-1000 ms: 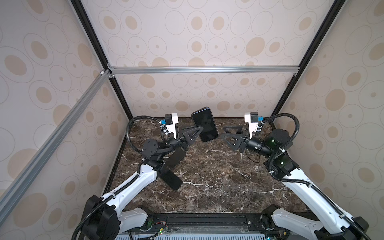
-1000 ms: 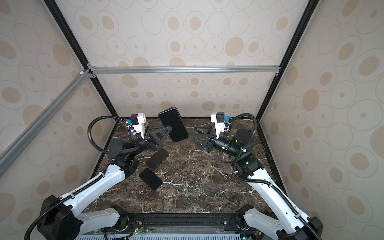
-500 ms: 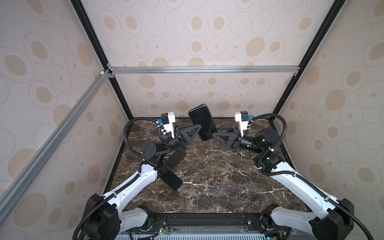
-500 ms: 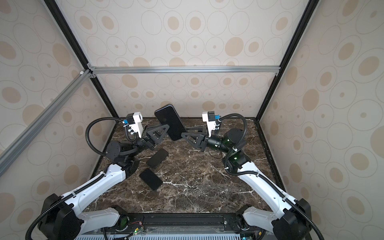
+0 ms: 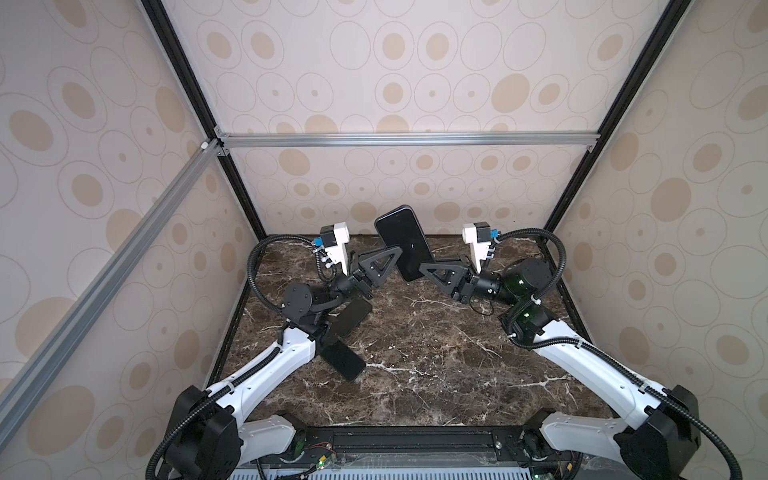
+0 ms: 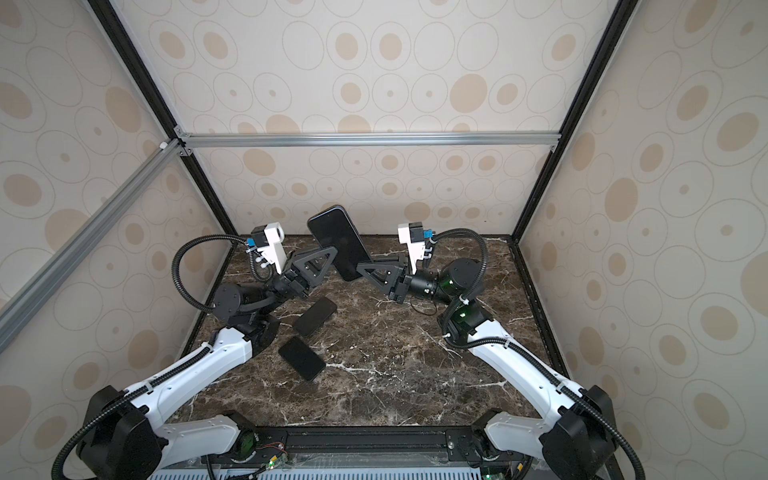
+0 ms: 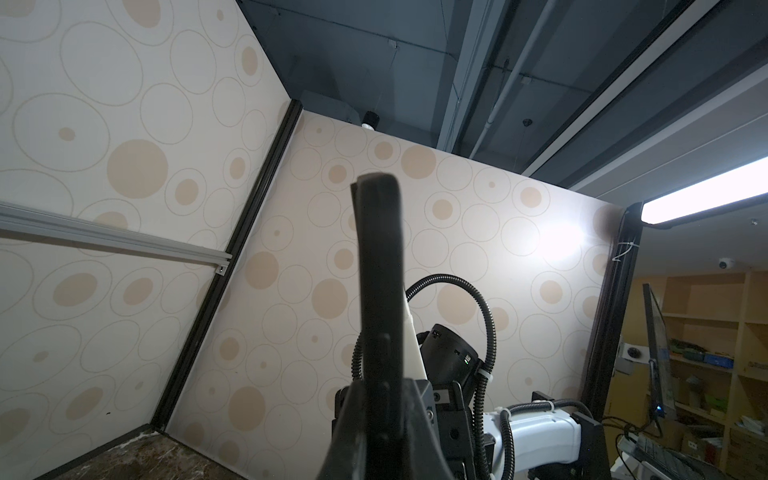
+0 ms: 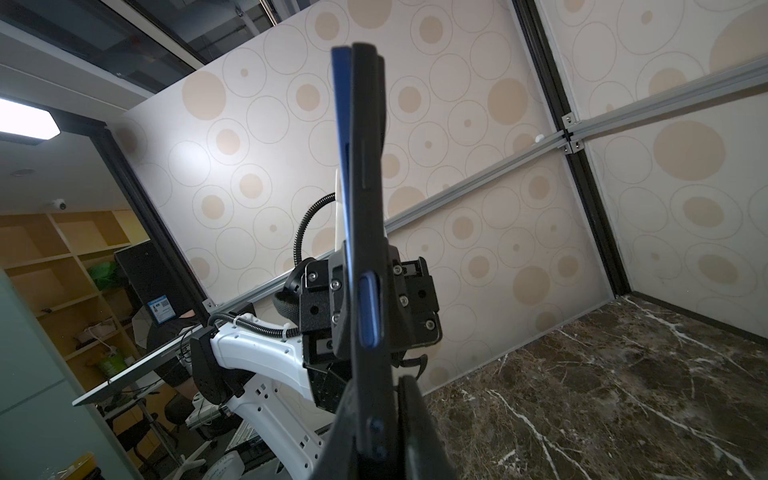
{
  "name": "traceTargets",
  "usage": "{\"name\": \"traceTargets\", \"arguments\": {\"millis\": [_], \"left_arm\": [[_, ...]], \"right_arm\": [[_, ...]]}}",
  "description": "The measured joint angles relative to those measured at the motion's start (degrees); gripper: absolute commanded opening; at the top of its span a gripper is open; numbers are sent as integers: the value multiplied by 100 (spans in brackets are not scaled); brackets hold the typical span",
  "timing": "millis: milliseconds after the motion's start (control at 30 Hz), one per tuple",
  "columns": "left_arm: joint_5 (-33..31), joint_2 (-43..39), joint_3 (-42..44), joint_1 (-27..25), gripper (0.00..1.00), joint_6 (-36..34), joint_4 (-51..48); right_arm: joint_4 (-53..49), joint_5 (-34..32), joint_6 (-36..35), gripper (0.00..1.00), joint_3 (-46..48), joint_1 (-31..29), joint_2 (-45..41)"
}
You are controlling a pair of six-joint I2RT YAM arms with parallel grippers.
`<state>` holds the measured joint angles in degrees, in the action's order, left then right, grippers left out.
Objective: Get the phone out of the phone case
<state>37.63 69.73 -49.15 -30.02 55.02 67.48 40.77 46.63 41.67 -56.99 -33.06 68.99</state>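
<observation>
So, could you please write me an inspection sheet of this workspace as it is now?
Surface: dark brown marble tabletop, white veins, no spills seen.
Job's things: black cased phone held tilted in the air; a blue edge shows in the right wrist view.
Clutter: two flat dark phone-like slabs lying near the left arm; phone or case, cannot tell.
Grippers: left gripper shut on the phone's one long side; right gripper shut on the opposite side.
Cables: black ribbed hoses loop at both wrists; thin black wire hangs under the right one.
Surroundings: beige circle-patterned walls, aluminium rails.
</observation>
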Motion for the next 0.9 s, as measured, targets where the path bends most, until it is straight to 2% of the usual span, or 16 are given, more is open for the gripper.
{"name": "traceTargets", "arguments": {"millis": [67,100,267,367,700,800,900], "left_arm": [[-28,0,0,-15,0,48,17],[-31,0,0,-17,0,59,17],[59,0,0,-15,36,-59,-79],[227,0,-4,35,46,-210,-133],[1248,0,-435,105,53,-459,-240],[1451,-33,-503,116,47,-608,-417],[1574,-109,-566,116,46,-859,-748]], "right_arm": [[68,0,-13,0,7,-2,0],[87,-9,-22,0,24,-2,-2],[-378,-83,-310,0,63,-28,-245],[-1257,-37,-787,0,-76,-37,-581],[-3825,422,-2323,0,-1235,125,-942],[-4352,481,-2656,0,-1399,133,-973],[-4857,472,-2973,0,-1539,164,-986]]}}
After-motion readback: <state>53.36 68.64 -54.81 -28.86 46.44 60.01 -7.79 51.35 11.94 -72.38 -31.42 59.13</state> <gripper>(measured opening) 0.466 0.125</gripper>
